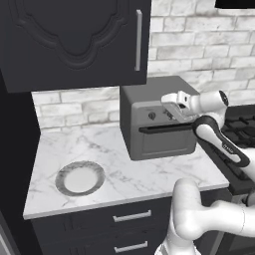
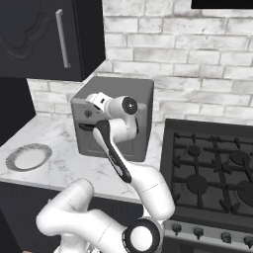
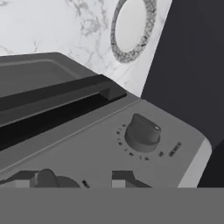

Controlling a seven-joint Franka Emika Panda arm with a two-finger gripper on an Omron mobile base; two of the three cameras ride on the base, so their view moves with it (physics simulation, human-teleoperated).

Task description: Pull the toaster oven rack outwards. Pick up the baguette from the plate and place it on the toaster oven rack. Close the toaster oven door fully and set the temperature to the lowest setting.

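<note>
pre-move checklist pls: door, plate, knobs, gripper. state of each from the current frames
1. Toaster oven door fully shut: ok, panel sits flush against the toaster oven, handle bar across its top.
2. Baguette off the plate: ok, plate is bare; whether the bread is inside the oven, cannot tell.
3. Gripper at the knob row: ok, it is at the oven's upper front.
4. Gripper free of the knobs: cannot tell, hand view shows the finger tips low beside a knob, contact unclear.
5. Temperature at lowest: cannot tell, the far knob shows tick marks but no readable setting.

base views: behind, flanking, share toaster oven (image 1: pixel 158 119) | hand view: close on knobs
</note>
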